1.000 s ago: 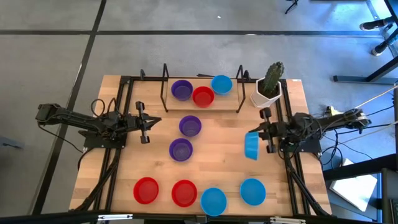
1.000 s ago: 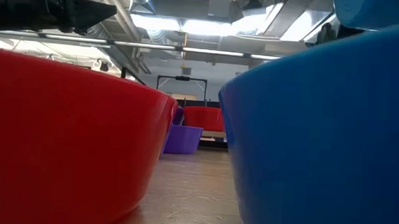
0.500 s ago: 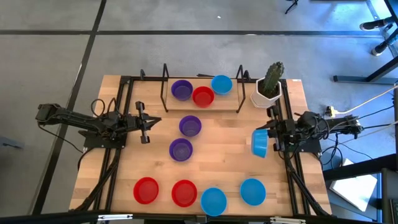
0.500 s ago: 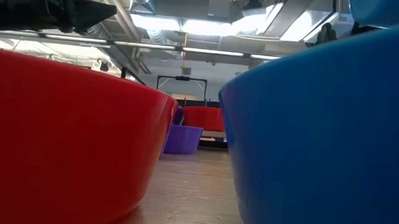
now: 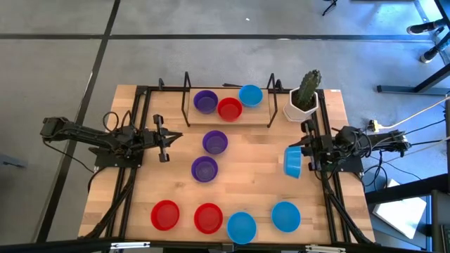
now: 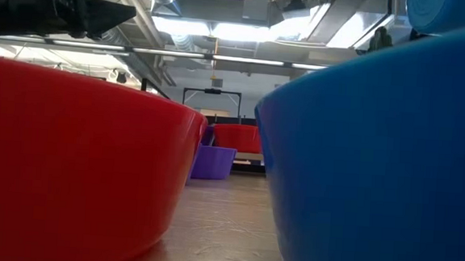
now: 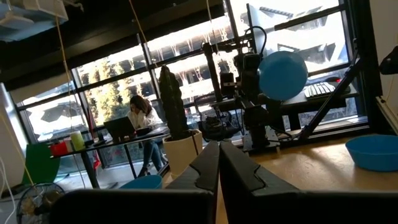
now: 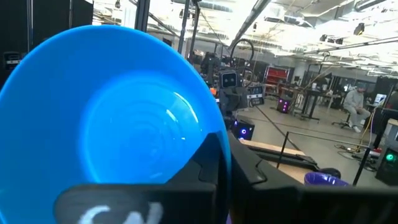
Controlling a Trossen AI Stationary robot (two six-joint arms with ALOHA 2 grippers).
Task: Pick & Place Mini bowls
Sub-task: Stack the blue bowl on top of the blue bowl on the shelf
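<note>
A: We log the scene left to right. The left gripper (image 5: 163, 138) sits parked at the left side of the tabletop (image 5: 253, 176), fingers clenched on nothing; in its wrist view the two fingers meet.

B: Agreed. Next, the loose mini bowls: two purple bowls (image 5: 215, 142) mid-table, one behind the other, and a front row of two red bowls (image 5: 165, 214) and two light blue bowls (image 5: 241, 226), all resting flat.

A: At the back, the rack (image 5: 228, 112) carries one purple, one red and one light blue bowl, touching or nearly so. The cactus pot (image 5: 303, 104) stands just beside the rack's right end.

B: Now the change. The right gripper (image 5: 304, 153) is grasping a light blue bowl (image 5: 293, 161) by its rim, held on edge above the tabletop. A second ago that bowl hung nearer the table's middle; since then it has been drawn back toward the right arm's base, and over the last half second it has not moved.

A: So we judge this bowl as picked and lifted clear, not yet placed. The carry looks paused, and the rack seems the likely target.

B: Watch the cactus pot on the way in.
</note>
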